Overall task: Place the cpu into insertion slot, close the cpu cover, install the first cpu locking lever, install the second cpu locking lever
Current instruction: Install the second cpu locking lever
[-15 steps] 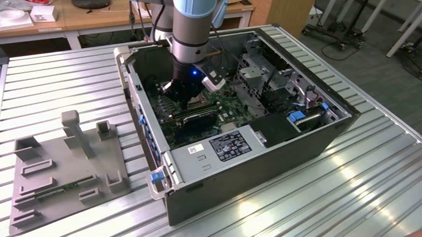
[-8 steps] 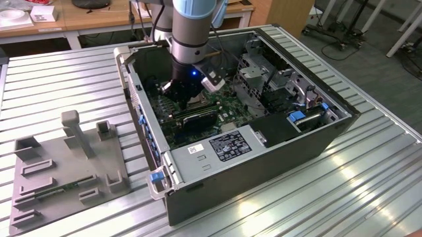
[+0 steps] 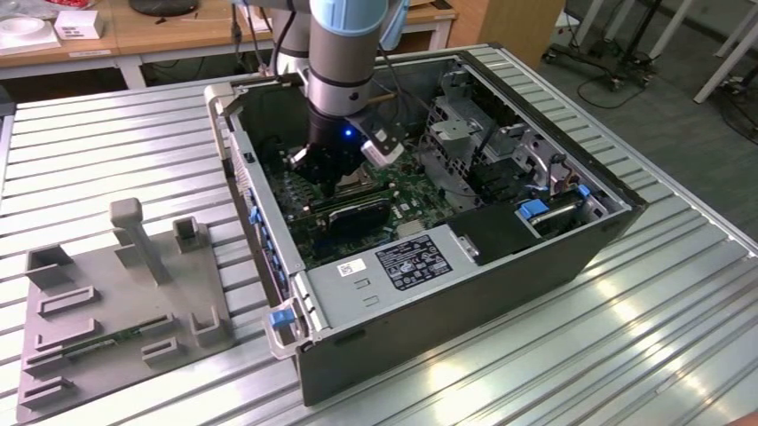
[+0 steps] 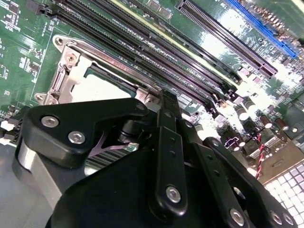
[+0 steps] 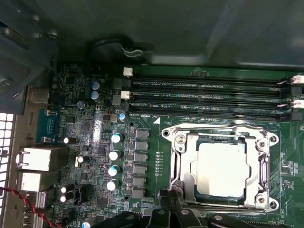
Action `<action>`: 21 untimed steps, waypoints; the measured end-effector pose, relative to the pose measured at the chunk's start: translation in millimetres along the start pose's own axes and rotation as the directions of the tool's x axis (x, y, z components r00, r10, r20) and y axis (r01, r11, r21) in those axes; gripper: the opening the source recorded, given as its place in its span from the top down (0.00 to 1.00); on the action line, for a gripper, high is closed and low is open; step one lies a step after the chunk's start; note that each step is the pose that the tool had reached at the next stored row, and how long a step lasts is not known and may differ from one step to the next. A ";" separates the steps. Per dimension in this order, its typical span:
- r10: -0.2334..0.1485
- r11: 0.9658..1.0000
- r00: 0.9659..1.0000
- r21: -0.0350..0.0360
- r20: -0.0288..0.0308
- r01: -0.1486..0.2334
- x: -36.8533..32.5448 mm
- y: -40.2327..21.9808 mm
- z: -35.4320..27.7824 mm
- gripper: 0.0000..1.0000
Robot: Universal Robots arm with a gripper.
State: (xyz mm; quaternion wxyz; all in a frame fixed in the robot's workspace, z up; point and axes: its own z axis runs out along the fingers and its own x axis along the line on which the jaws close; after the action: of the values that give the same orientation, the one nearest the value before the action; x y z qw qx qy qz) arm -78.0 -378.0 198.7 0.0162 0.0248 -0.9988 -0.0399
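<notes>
Landmark = case (image 3: 474, 293), lying open on the table (image 3: 640, 355). Board (image 5: 95, 137) sits inside case. Slot (image 5: 221, 168) on board, cpu (image 5: 221, 168) in slot, cover (image 5: 183, 161) framing cpu. Memory slots (image 5: 209, 99) run just beside slot. Gripper (image 3: 326, 164) hangs inside case, over slot. Fixture (image 3: 119, 302) lies on table, well apart from case, toward the exterior view's left.

Grey arm (image 3: 337, 62) with pale-blue joint caps, small blue light; black pincer (image 4: 164, 142), silver screws on its links.
</notes>
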 end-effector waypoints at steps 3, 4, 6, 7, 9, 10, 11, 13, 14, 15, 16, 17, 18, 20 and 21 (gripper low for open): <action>0.000 1.000 1.000 0.000 0.000 0.000 0.0 0.0 1.0 0.89; 0.000 1.000 1.000 0.000 0.000 0.000 0.0 -0.1 1.1 0.89; 0.000 1.000 1.000 0.000 0.000 0.000 0.0 -0.1 1.1 0.89; 0.000 1.000 1.000 0.000 0.000 0.000 0.1 -0.1 1.2 0.89; 0.000 1.000 1.000 0.000 0.000 0.000 0.4 -0.1 1.3 0.89; 0.000 1.000 1.000 0.000 0.000 0.000 0.7 -0.1 1.3 0.89; 0.000 1.000 1.000 0.000 0.000 0.000 1.2 -0.2 1.3 0.89; 0.000 1.000 1.000 0.000 0.000 0.000 2.0 -0.2 1.3 0.89; 0.000 1.000 1.000 0.000 0.000 0.000 2.5 -0.2 1.3 0.89; 0.000 1.000 1.000 0.000 0.000 0.000 2.9 -0.3 1.4 0.89; 0.000 1.000 1.000 0.000 0.000 0.000 3.0 -0.5 1.4 0.89; 0.000 1.000 1.000 0.000 0.000 0.000 3.1 -0.6 1.5 0.89; 0.000 1.000 1.000 0.000 0.000 0.000 3.1 -0.8 1.6 0.89; 0.000 1.000 1.000 0.000 0.000 0.000 3.1 -1.1 1.7 0.89; 0.000 1.000 1.000 0.000 0.000 0.000 3.1 -1.3 1.8 0.89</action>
State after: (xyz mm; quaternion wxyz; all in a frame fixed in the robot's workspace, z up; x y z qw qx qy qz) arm -81.1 -379.3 196.9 0.0161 0.0248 -0.9988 -0.0399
